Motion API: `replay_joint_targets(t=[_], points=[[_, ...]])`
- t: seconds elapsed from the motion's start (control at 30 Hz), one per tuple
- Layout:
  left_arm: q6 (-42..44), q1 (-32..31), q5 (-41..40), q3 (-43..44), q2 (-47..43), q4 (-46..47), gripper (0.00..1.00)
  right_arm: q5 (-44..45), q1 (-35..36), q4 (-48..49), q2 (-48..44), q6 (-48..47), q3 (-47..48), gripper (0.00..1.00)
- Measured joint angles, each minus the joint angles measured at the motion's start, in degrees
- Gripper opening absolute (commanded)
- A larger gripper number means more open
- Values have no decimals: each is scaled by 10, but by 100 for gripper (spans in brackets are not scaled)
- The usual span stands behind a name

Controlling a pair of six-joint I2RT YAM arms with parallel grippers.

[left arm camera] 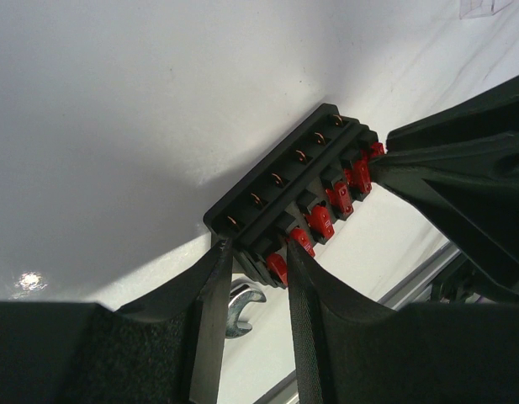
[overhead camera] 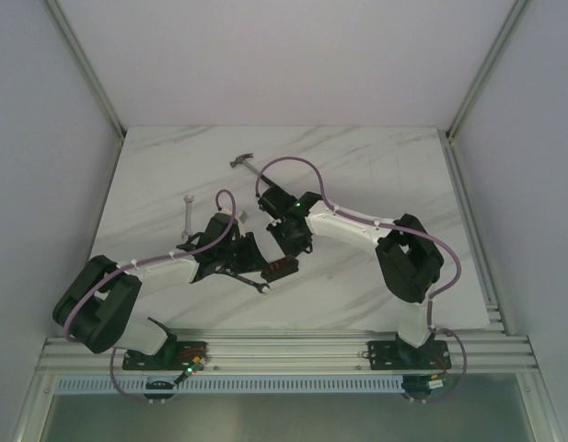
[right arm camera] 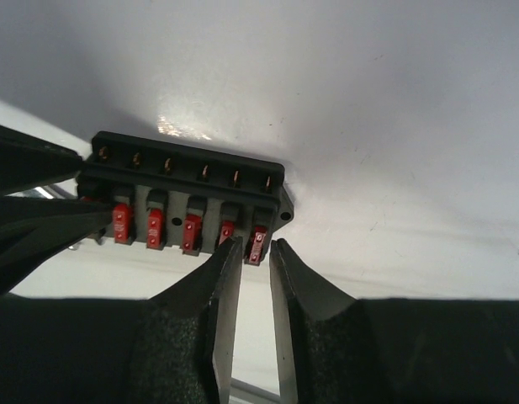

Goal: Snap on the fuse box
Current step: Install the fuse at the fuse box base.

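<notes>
Fuse box (overhead camera: pixel 280 268) lies on table (overhead camera: pixel 376 175), just past wrench (left arm camera: pixel 240 310) head. Your left gripper (left arm camera: pixel 255 263), over wrench, is clamped on box end nearest wrench. Your right gripper (right arm camera: pixel 255 254) sits at box end far from wrench, jaws small gap apart round last red fuse (right arm camera: pixel 257 242); it does not pinch yet. Watch out: push off-centre and fuse may tip or jam. Push too hard and box may slip from left grip and bump wrench.

Both arms bend inward; the black two-finger left gripper (left arm camera: pixel 256 251) pinches and right gripper (right arm camera: pixel 255 249) reaches for the small black plastic fuse box (left arm camera: pixel 280 187).
</notes>
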Motion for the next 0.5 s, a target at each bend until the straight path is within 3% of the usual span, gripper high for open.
replay_joint_targets(t=[0.5], points=[[0,0,0,0,0,0,41,-4,-3,1,-15,28,-4,16]])
